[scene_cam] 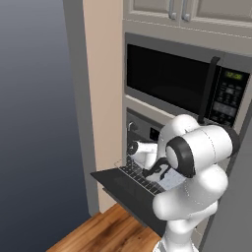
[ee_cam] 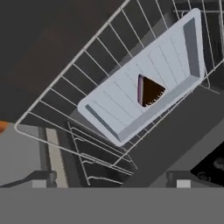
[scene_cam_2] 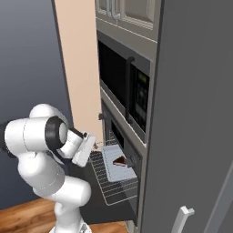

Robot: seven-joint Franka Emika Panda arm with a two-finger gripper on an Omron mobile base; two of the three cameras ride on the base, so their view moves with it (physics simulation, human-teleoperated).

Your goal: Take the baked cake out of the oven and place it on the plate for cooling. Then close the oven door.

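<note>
End effector [scene_cam_2: 86, 152] hangs with its fingers spread wide and nothing between them, just over the pulled-out rack [ee_cam: 65, 109]. Below it, the cake [ee_cam: 150, 90], a small brown wedge, sits in a pale tray [ee_cam: 113, 100] on that rack, at about 2 o'clock in the hand view. The oven door [scene_cam: 125, 189] lies flat and open under the rack. The oven [scene_cam: 140, 129] is below the black microwave [scene_cam: 182, 81].

I think the step is reaching for the cake. Next, the end effector needs to drop down around the wedge and pinch it gently.

The hand view shows the cake clearly from above. The left base view hides it behind the arm. The right base view shows the tray from the side.
</note>
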